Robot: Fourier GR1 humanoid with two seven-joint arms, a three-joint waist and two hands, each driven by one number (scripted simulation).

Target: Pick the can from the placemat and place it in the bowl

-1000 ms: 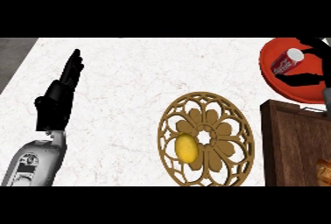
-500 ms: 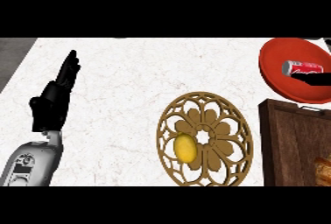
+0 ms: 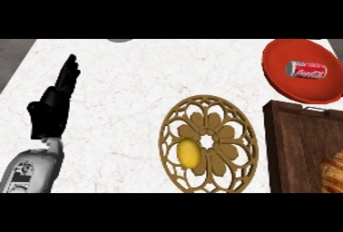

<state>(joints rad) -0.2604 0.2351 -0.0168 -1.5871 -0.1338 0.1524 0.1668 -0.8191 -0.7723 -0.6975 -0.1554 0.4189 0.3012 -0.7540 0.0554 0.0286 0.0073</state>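
The can (image 3: pixel 307 70) is lying on its side inside the red bowl (image 3: pixel 281 53) at the far right of the tabletop (image 3: pixel 134 90). It is a red can with white script lettering along its body and a silver end facing left; its long axis is running roughly left to right. It is resting a little right of the bowl's middle, with red bowl surface showing all around it, and nothing is touching it.

The placemat (image 3: pixel 231 122) is sitting near the middle of the tabletop, a round, golden-brown openwork piece with a flower-like cut-out pattern and a small hole at its centre. A yellow lemon (image 3: pixel 189 152) is lying on its lower left part, just beside the central hole. The placemat is well apart from the bowl.

To the right of the placemat, a dark wooden tray (image 3: pixel 295 140) is running off the right edge of the view, with a small metal handle on its far rim, near the bowl's lower edge. Something light brown and ridged is showing at the tray's right side, too cut off to identify.

The left hand (image 3: pixel 53 102) is showing at the left of the view, resting open with its fingers straight and together, pointing away from the robot, holding nothing. Its grey forearm is coming in from the lower left corner. The right hand is not showing anywhere.
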